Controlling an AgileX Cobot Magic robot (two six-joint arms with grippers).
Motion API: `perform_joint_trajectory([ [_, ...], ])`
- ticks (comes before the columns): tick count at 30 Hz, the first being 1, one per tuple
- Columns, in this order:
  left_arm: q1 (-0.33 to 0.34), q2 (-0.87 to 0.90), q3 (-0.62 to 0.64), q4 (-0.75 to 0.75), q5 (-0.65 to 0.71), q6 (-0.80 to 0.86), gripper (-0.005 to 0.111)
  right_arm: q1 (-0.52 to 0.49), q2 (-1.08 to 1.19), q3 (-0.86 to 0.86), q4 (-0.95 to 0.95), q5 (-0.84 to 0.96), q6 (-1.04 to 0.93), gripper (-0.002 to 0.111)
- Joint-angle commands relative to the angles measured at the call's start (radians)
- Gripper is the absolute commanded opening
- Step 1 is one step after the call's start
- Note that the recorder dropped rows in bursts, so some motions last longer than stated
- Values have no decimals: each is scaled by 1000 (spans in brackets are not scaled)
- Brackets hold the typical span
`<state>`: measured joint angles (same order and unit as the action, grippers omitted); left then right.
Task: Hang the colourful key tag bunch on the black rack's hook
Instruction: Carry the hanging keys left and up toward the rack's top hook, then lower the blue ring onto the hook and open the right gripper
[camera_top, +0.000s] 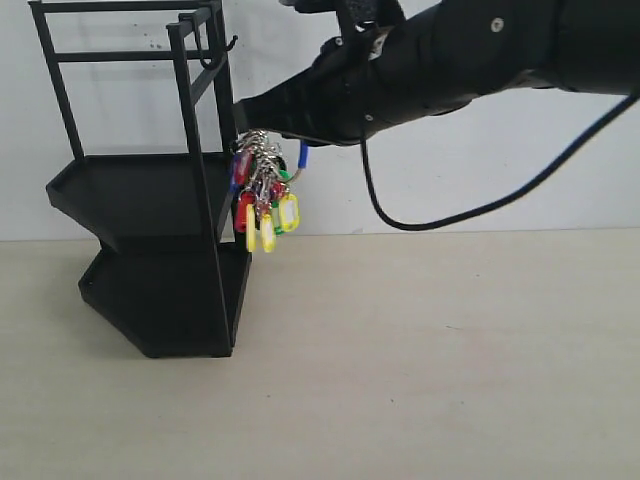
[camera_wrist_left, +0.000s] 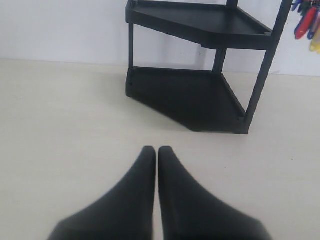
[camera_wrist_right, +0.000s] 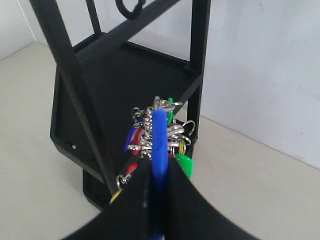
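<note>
Black rack (camera_top: 130, 195) stands on the pale table (camera_top: 450, 350), well apart from the left gripper (camera_wrist_left: 156, 151), whose fingers are pressed together over the tabletop with nothing between them. The right gripper (camera_top: 248, 114) is clamped on the blue-sleeved loop (camera_wrist_right: 159, 132) of the colourful key tag bunch (camera_top: 265, 195), which dangles in the air just beside the rack's front post at upper-tray height. It hangs below the hook (camera_top: 218, 59) on the top frame, apart from it.
</note>
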<state>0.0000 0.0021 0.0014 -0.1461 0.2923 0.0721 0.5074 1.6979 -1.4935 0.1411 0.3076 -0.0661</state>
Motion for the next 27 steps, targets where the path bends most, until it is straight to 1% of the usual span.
perform_joint_trajectory([
  [1,-1,-2,-1,5,-8,3,4,1,61,-119,-16,26,2,0],
  [7,-1,-2,-1,5,-8,3,4,1,116,-218,-73,47,35,0],
  [13,-1,-2,-1,5,-8,3,4,1,154,-277,-219,35,145,0],
  [21,-1,-2,-1,5,-8,3,4,1,170,-292,-224,-53,146,0],
  [27,-1,-2,-1,5,-8,3,4,11,172,-292,-226,-80,138,0],
])
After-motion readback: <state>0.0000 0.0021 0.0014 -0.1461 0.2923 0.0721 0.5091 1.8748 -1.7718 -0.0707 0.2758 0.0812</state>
